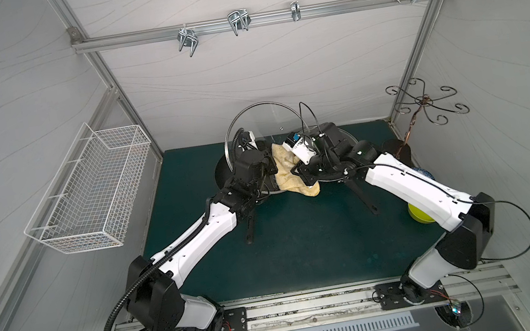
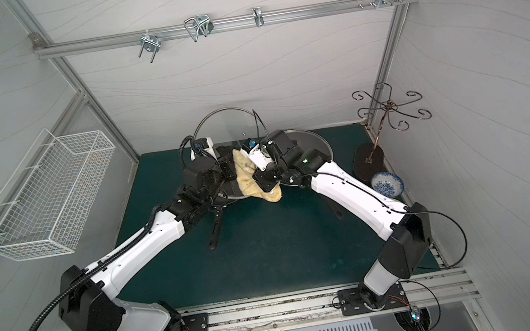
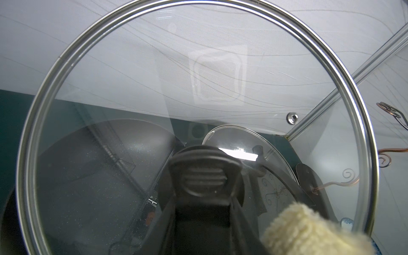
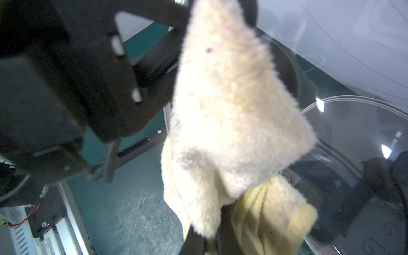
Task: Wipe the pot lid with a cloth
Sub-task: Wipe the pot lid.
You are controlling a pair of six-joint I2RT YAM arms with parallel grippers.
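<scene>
The left pincer (image 3: 203, 195) pinches the glass pot lid (image 1: 260, 122) by its black handle (image 3: 205, 174), tilted above the counter (image 1: 305, 256). The right pincer (image 4: 209, 239) pinches the yellow cloth (image 1: 283, 167), which hangs just beside that handle.

You have a white wire basket (image 1: 89, 189) hung at the left of the frame in both top views. Bent metal hooks (image 1: 238, 22) sit on the aluminium rail (image 1: 339, 5) across the top. At the right a curly dark wire stand (image 1: 425, 101) rises from its base, with a blue-and-white patterned bowl (image 2: 386, 183) just below it and a lime-green bowl (image 1: 419, 216) lower still. All of it sits on a dark green mat (image 1: 304, 246)
</scene>
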